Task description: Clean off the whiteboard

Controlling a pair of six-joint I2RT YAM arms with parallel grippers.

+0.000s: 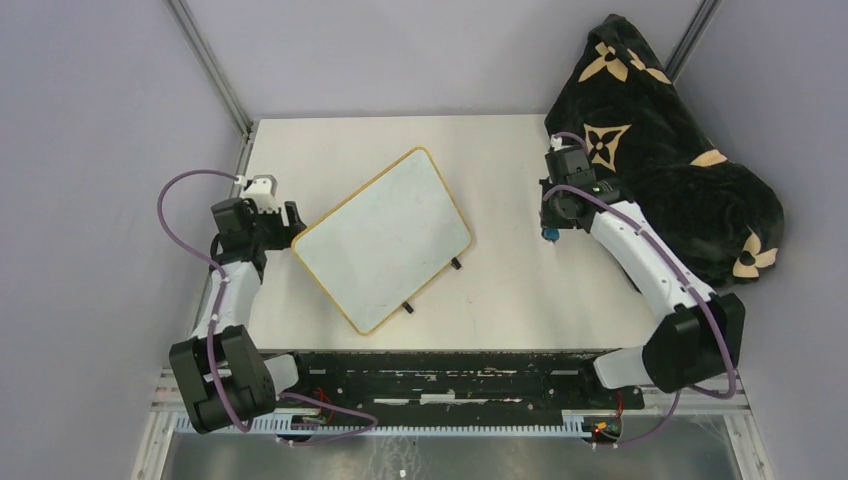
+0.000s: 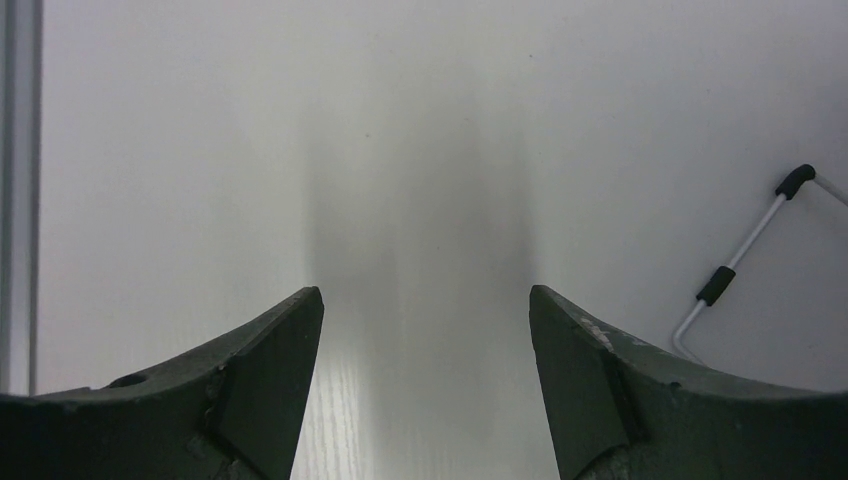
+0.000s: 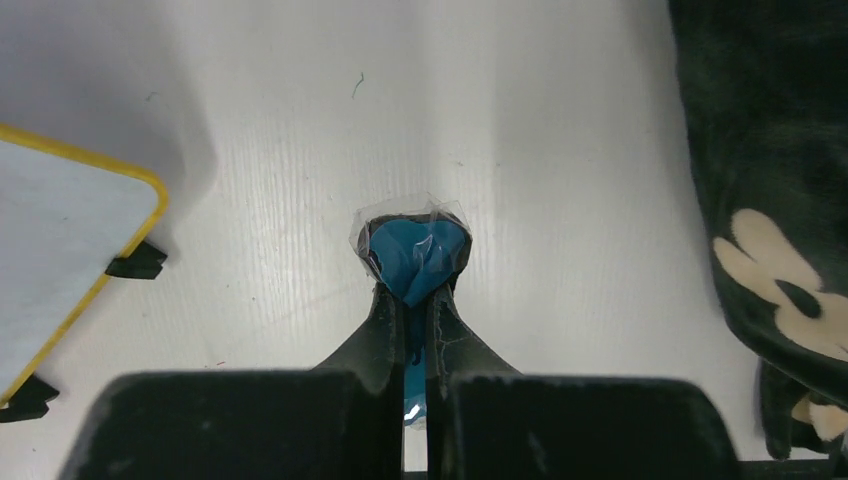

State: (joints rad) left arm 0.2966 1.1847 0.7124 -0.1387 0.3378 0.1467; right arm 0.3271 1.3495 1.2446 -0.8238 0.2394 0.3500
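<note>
The whiteboard (image 1: 385, 238) is propped up at a tilt and turned at an angle in the middle of the table, with a yellow frame and black feet on its near-right edge. No writing shows on it. Its corner and two feet also show in the right wrist view (image 3: 60, 250). My left gripper (image 1: 291, 221) is open and empty just off the board's left corner; in the left wrist view (image 2: 425, 300) only bare white surface lies between its fingers. My right gripper (image 1: 549, 233) is to the right of the board, apart from it. It is shut on a blue wad in clear plastic (image 3: 415, 255).
A black blanket with beige flower patterns (image 1: 660, 150) is heaped at the table's back right, close to my right arm; it also shows in the right wrist view (image 3: 770, 150). A thin white wire with black sleeves (image 2: 745, 255) lies at the right in the left wrist view. The table's left rail (image 2: 20, 200) is close.
</note>
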